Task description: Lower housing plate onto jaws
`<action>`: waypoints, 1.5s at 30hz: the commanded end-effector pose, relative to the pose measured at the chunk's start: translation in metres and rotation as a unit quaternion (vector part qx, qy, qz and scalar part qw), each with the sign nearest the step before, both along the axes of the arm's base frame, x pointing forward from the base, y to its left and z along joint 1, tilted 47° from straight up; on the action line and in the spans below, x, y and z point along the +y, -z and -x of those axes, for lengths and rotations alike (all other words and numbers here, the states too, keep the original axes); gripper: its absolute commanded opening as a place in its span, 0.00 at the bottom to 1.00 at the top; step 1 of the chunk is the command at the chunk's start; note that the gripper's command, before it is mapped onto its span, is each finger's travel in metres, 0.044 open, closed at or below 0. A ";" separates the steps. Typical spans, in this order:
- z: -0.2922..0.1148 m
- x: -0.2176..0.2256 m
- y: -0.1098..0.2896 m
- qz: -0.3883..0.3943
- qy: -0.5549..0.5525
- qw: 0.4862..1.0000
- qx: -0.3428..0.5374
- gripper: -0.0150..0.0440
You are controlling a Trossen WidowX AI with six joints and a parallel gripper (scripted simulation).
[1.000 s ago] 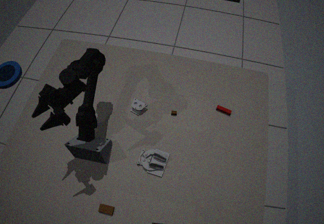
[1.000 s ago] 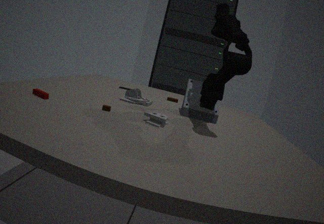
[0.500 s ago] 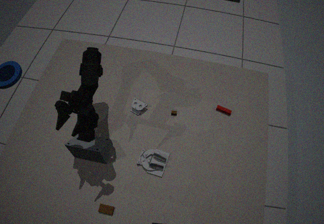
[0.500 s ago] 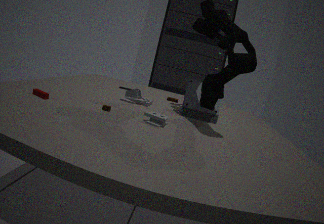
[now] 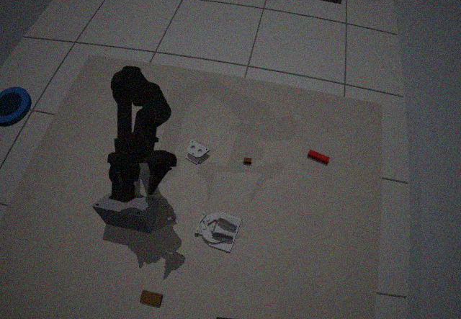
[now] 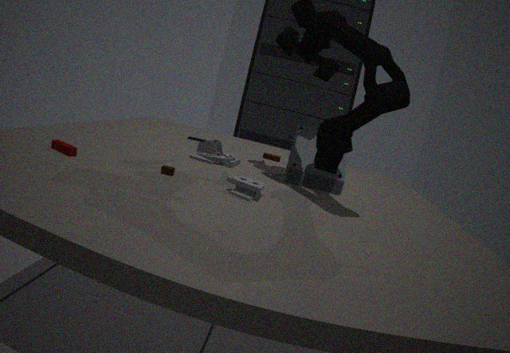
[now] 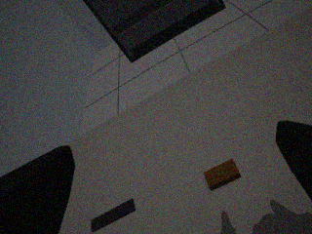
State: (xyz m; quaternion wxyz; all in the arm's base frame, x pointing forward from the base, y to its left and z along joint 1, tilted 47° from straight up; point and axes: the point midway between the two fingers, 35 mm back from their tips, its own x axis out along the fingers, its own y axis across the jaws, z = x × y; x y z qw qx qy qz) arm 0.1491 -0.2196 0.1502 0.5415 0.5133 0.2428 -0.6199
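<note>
A white plate with two round holes [image 5: 192,146] [image 6: 238,179], apparently the housing plate, stands on the table on a narrower grey part. The white base [image 5: 227,248] [image 6: 203,159] lies apart from it, with a rounded end. Two elongated grey jaws [image 5: 227,225] [image 6: 209,147] stand side by side on the base; their pins cannot be made out. My gripper [image 6: 305,59] [image 7: 177,144] is open and empty, high above the table beside the arm. It is away from both white parts, and one finger is hidden in the top view.
A red block [image 5: 318,157] [image 6: 64,147] lies at the far side. A small brown block [image 5: 247,160] [image 6: 167,170] lies between. An orange-brown block [image 5: 151,298] [image 6: 272,157] [image 7: 222,174] and a dark bar [image 6: 196,139] [image 7: 113,214] lie elsewhere. A dark cabinet [image 6: 304,64] stands behind.
</note>
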 end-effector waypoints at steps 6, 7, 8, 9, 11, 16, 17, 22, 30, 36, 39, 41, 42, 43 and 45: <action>-0.040 0.043 -0.002 -0.071 -0.029 0.995 -0.060 1.00; -0.044 0.048 -0.003 -0.080 -0.033 0.994 -0.066 1.00; -0.048 0.054 -0.003 -0.090 -0.036 0.993 -0.071 1.00; -0.052 0.060 -0.003 -0.099 -0.039 0.991 -0.076 1.00; -0.059 0.072 -0.004 -0.118 -0.044 0.988 -0.085 1.00; -0.073 0.102 -0.007 -0.169 -0.056 0.979 -0.102 1.00; -0.075 0.108 -0.008 -0.179 -0.059 0.976 -0.105 1.00; -0.085 0.140 -0.012 -0.232 -0.068 0.964 -0.113 1.00; -0.091 0.192 -0.020 -0.317 -0.077 0.939 -0.110 1.00; -0.089 0.230 -0.028 -0.378 -0.080 0.917 -0.095 1.00; -0.087 0.249 -0.033 -0.408 -0.080 0.906 -0.084 1.00; -0.084 0.261 -0.036 -0.427 -0.079 0.898 -0.075 1.00; -0.082 0.267 -0.038 -0.436 -0.079 0.894 -0.070 1.00; -0.081 0.273 -0.039 -0.446 -0.078 0.889 -0.065 1.00; -0.077 0.284 -0.043 -0.464 -0.077 0.881 -0.054 1.00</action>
